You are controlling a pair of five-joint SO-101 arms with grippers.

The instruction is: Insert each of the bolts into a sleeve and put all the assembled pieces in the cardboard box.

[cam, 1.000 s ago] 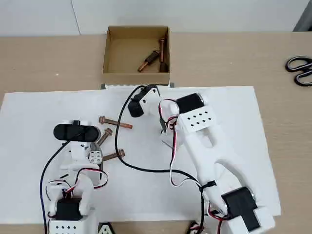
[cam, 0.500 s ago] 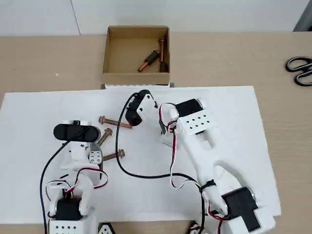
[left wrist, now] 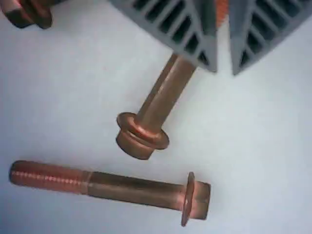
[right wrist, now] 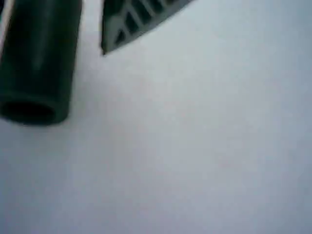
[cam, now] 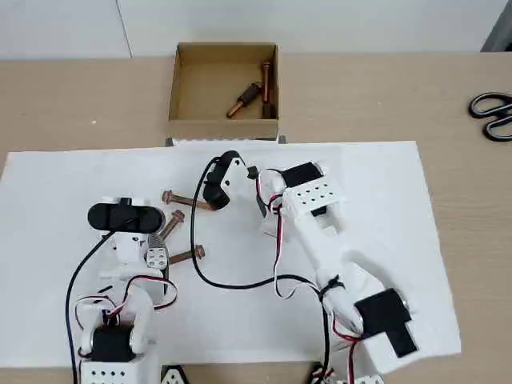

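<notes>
**High view.** Cardboard box (cam: 204, 88): set on the wooden surface (cam: 384, 96) at far centre, just beyond a white sheet (cam: 384, 200). Assembled pieces (cam: 246, 99) are kept in its right part. Three loose bolts (cam: 190, 200) are laid on the sheet, left of centre, beside the left arm (cam: 124, 248). The right arm (cam: 320, 232) is stretched from near right to the centre. Scissors (cam: 490, 114) are placed at far right.

**Left wrist view.** Left gripper (left wrist: 222, 53): drawn to a narrow slit, with nothing held. The first bolt (left wrist: 146, 131) is seen with its shank passing under one finger (left wrist: 180, 24). The second bolt (left wrist: 112, 187) is laid close by, apart from it.

**Right wrist view.** Dark sleeve (right wrist: 39, 58): seen just beside the right gripper (right wrist: 136, 19), over the sheet. How wide this gripper stands, and whether the sleeve is held, cannot be told.
</notes>
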